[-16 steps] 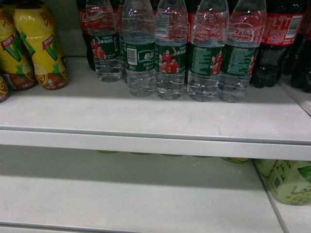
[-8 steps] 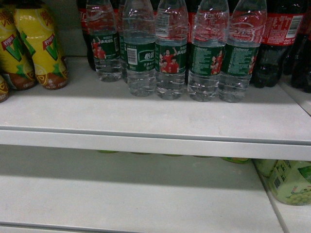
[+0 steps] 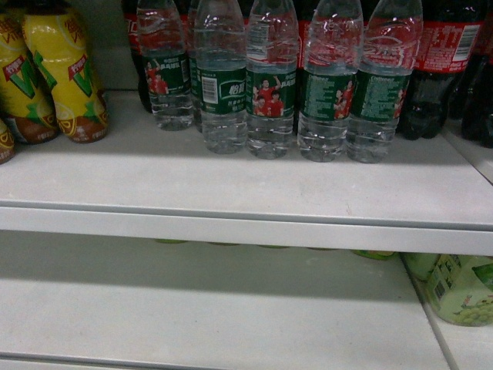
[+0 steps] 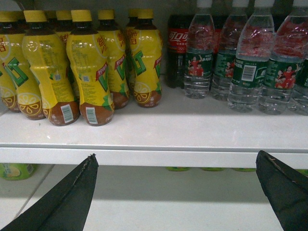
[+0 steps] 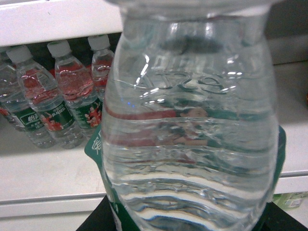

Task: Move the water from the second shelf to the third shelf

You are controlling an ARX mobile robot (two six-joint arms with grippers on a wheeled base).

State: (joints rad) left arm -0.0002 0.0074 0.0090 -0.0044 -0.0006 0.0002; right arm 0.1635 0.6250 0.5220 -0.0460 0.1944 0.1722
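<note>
A clear ribbed water bottle (image 5: 190, 139) with a dark green label fills the right wrist view, close to the camera. My right gripper (image 5: 187, 220) is shut on it, with black fingers (image 5: 98, 219) showing at both lower sides of the bottle. Behind it, more water bottles (image 5: 62, 103) stand on a white shelf. In the head view several water bottles (image 3: 269, 85) stand in a row on the upper shelf (image 3: 231, 189), and neither gripper shows there. My left gripper (image 4: 175, 161) hangs open and holds nothing, level with the shelf's front edge (image 4: 154, 156).
Yellow-wrapped drink bottles (image 4: 91, 72) stand left of the water, and dark cola bottles (image 3: 443, 69) stand behind and to its right. Green-labelled bottles (image 3: 462, 289) sit at the right end of the lower shelf (image 3: 216, 316).
</note>
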